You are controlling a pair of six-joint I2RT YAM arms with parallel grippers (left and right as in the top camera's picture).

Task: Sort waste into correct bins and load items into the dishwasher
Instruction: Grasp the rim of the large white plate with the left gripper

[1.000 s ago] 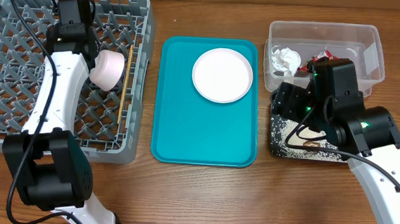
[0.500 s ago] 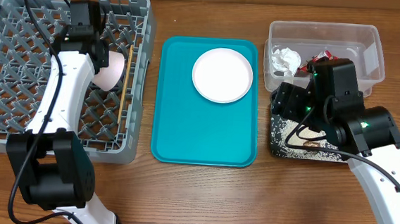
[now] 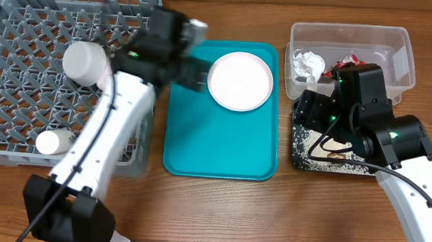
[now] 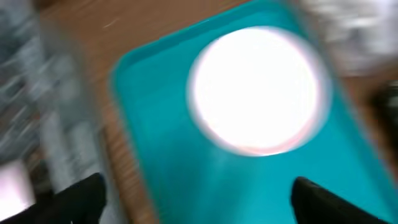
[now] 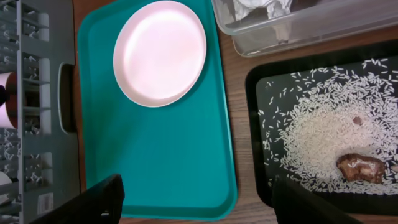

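My left gripper (image 3: 199, 69) hangs open and blurred over the teal tray's left part, just left of the round white plate (image 3: 239, 81). In the left wrist view the plate (image 4: 258, 90) lies ahead of the empty gripper (image 4: 205, 202). The grey dish rack (image 3: 17, 134) holds a pale round bowl (image 3: 85, 62) and a white cup (image 3: 53, 142). My right gripper (image 3: 308, 116) stands open and empty at the left edge of the black tray (image 3: 296, 153), which holds rice (image 5: 323, 124) and a dark food bit (image 5: 360, 168). The clear tub (image 3: 401, 42) holds the napkin (image 3: 308, 64) and red wrapper (image 3: 350, 60). The chopsticks are hidden.
The teal tray (image 3: 214, 147) lies between the rack and the bins, bare except for the plate. Bare wooden table (image 3: 217, 213) runs along the front. In the right wrist view the rack's wall (image 5: 31, 93) stands just left of the teal tray (image 5: 155, 155).
My left gripper let go of the pale bowl in the rack, opened wide and swung right to the teal tray. The right arm has not moved.
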